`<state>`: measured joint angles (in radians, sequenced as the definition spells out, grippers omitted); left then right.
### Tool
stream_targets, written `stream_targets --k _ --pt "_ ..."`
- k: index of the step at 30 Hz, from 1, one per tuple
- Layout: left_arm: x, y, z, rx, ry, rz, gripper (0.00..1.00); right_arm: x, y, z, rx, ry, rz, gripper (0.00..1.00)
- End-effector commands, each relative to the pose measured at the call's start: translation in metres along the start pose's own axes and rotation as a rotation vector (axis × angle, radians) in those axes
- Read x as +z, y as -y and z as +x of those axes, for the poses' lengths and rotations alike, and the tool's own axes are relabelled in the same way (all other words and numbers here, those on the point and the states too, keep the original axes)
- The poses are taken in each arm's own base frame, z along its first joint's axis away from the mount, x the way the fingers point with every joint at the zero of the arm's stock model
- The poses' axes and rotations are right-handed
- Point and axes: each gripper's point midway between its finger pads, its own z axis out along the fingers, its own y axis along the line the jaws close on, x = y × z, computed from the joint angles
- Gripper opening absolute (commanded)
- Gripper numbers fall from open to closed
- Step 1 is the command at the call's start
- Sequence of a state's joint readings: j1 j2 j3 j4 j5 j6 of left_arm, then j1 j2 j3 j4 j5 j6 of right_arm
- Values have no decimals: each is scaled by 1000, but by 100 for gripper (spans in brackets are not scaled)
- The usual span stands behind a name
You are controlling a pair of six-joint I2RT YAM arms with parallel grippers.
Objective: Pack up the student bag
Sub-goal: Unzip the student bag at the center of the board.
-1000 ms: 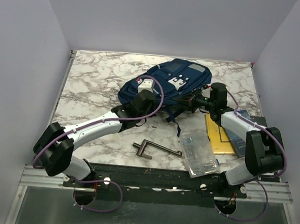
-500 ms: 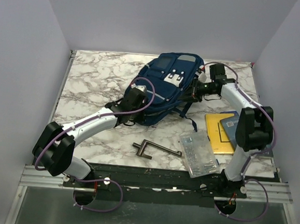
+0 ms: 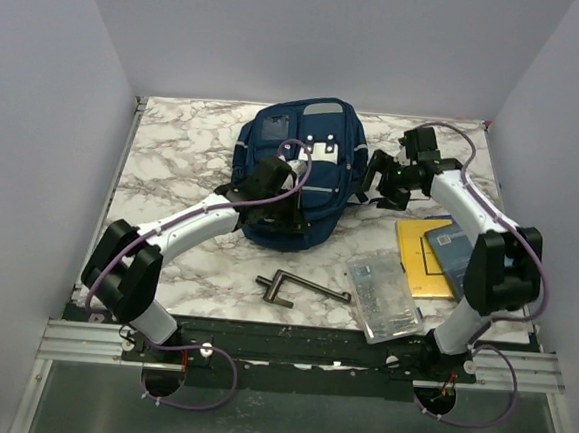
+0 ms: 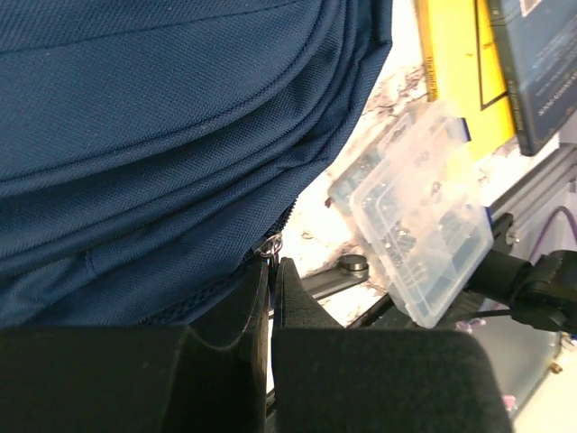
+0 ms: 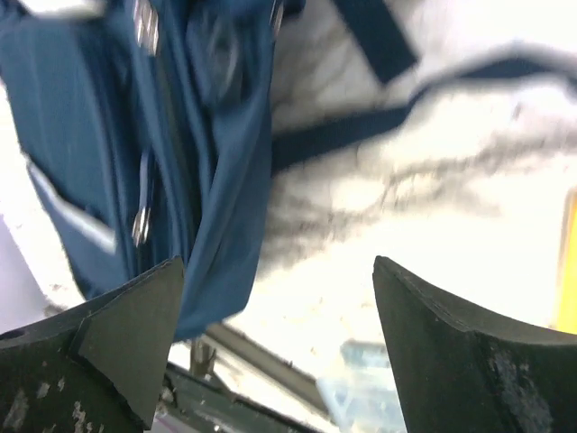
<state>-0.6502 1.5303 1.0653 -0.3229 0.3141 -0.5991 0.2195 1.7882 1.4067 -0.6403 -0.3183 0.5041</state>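
The student bag [image 3: 299, 162], navy with grey stripes and white buckle patches, lies flat at the back middle of the marble table. My left gripper [image 3: 292, 215] sits at its near end. In the left wrist view that gripper [image 4: 270, 271] is shut on the bag's metal zipper pull [image 4: 270, 244], with blue fabric [image 4: 162, 117] filling the view above. My right gripper [image 3: 380, 187] hovers just right of the bag. Its jaws [image 5: 279, 307] stand wide open with nothing between them; the bag's side [image 5: 207, 180] and a strap [image 5: 361, 135] lie beyond.
A yellow book [image 3: 419, 259] with a dark blue book [image 3: 459, 255] on it lies at the right. A clear plastic box [image 3: 383, 299] sits near the front edge, and a metal crank tool [image 3: 299, 287] lies left of it. The box [image 4: 424, 244] also shows in the left wrist view.
The bag has swung left and turned lengthwise toward the back wall, pulled by both arms. The right gripper has let go of it and opened. The left gripper keeps its hold.
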Motion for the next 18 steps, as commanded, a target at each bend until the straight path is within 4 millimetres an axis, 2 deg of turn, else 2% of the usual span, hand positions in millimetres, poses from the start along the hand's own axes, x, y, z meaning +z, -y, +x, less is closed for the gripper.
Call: stream_targets --k 1,4,6,9,11,13,16,17,18 --pt "-1 49 -19 27 3 182 0 -21 -38 46 129 4 -153 87" --pt "6 61 -17 50 -24 204 0 -29 -78 76 237 8 -320 82" --pt "9 67 -14 76 -32 194 0 -30 -92 81 243 52 -327 81" --pt "12 73 -8 102 -36 178 0 -20 -82 80 294 91 -260 77" --pt "13 73 -4 124 -36 158 0 -14 -71 72 308 147 -206 73" --pt "14 67 -1 142 -32 112 0 -10 -64 68 318 176 -174 67" --pt "16 55 6 168 -30 45 0 -1 -52 66 340 197 -121 64" --pt "17 48 7 171 -28 10 0 1 -49 65 347 205 -110 57" --pt "19 40 10 172 -34 -30 0 2 -49 65 345 205 -110 45"
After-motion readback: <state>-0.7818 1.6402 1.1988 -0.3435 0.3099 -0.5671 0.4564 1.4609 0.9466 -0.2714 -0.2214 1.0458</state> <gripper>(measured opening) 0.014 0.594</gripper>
